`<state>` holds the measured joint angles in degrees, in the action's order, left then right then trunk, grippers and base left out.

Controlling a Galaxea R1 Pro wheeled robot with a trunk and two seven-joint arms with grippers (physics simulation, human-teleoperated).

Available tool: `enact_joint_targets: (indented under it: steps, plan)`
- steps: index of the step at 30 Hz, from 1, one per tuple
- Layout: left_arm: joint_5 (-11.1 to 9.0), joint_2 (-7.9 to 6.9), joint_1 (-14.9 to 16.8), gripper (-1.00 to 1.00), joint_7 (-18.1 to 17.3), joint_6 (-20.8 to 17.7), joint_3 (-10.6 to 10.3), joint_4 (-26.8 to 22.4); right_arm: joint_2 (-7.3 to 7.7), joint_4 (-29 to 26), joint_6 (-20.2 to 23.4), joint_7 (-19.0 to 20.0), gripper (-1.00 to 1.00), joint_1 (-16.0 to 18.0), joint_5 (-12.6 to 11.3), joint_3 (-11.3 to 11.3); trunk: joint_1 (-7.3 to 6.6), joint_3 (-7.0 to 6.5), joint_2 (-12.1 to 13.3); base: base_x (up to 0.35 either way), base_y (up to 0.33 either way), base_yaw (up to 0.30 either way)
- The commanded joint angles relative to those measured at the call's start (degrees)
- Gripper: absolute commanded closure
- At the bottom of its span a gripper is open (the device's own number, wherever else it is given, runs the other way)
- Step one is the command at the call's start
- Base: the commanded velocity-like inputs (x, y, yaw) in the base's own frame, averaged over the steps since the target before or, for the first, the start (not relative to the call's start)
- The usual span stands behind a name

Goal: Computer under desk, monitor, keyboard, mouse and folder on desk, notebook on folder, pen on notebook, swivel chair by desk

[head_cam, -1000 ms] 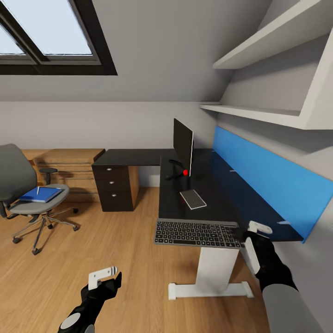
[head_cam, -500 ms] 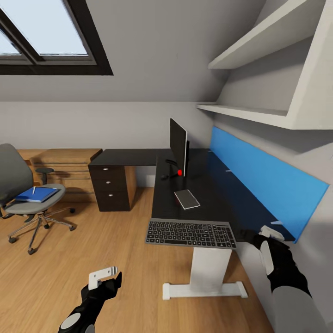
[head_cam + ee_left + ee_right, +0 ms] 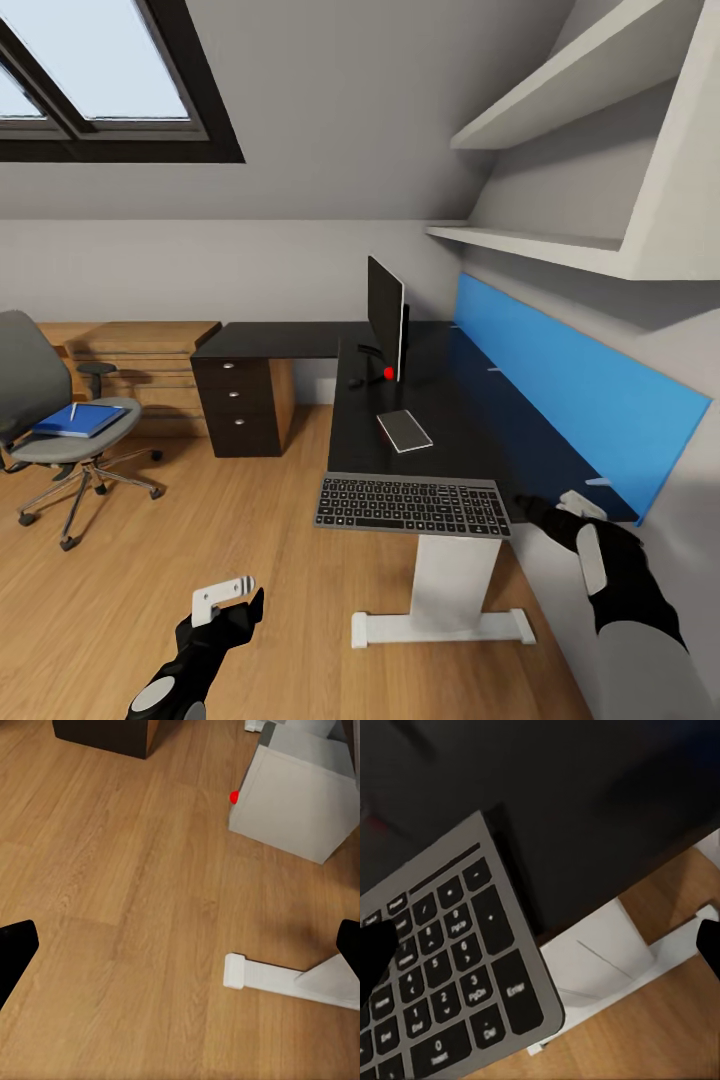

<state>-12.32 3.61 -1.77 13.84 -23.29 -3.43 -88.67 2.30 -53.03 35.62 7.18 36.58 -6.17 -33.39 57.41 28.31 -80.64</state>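
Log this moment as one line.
keyboard on desk edge | right gripper open beside it | folder on chair

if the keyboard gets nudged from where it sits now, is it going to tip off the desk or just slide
The keyboard looks like a slim rigid slab, so it would probably slide flat rather than flex. Its near edge lies along the front edge of the desk and seems to overhang a little, so a pull toward the robot might tip it off. Pushing it toward the monitor seems safer.
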Motion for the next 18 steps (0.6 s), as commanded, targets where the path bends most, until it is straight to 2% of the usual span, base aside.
enact_joint_targets:
  steps: [1, 10, 18]
  plan:
    - [-0.6, -0.01, 0.0, -1.00, 0.5, -0.2, -0.1, -0.1, 0.06, -0.1, 0.4, 0.2, -1.00, 0.0, -0.9, -0.2, 0.00, 0.05, 0.0, 0.000, 0.000, 0.000]
    - [-0.6, -0.01, 0.0, -1.00, 0.5, -0.2, -0.1, -0.1, 0.53, 0.0, 1.6, 1.9, -1.00, -0.1, -5.5, -0.3, 0.00, 0.05, 0.0, 0.000, 0.000, 0.000]
    - [-0.6, -0.01, 0.0, -1.00, 0.5, -0.2, -0.1, -0.1, 0.67, 0.0, 2.2, 2.5, -1.00, -0.1, -7.0, -0.3, 0.00, 0.05, 0.0, 0.000, 0.000, 0.000]
